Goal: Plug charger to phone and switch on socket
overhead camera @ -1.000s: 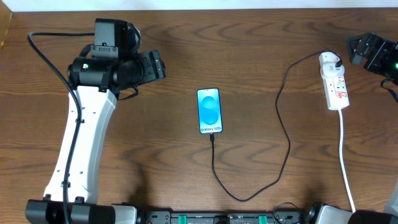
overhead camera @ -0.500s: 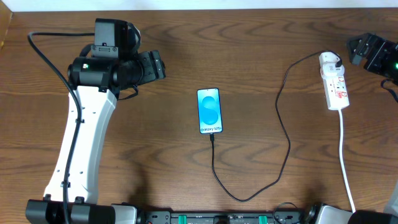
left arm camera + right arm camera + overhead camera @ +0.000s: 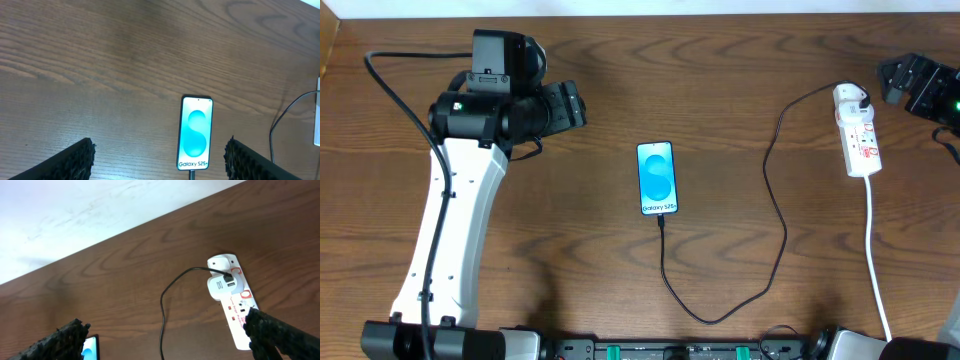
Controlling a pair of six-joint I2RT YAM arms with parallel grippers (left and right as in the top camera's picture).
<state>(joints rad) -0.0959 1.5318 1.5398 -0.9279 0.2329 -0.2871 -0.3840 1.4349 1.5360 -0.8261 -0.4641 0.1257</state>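
The phone [image 3: 657, 178] lies flat mid-table, its blue-cyan screen lit; it also shows in the left wrist view [image 3: 196, 133]. The black charger cable [image 3: 775, 210] has its tip in the phone's near end [image 3: 660, 219], loops along the front and runs up to its white plug [image 3: 222, 285] seated in the white socket strip [image 3: 858, 133], also in the right wrist view [image 3: 239, 307]. My left gripper [image 3: 575, 103] is open and empty, left of and beyond the phone. My right gripper [image 3: 890, 80] is open and empty, just right of the strip's far end.
The strip's thick white cord [image 3: 876, 262] runs down to the front edge on the right. My left arm [image 3: 455, 215] lies across the left side of the wooden table [image 3: 580, 250]. A pale wall [image 3: 75, 205] borders the table's far edge.
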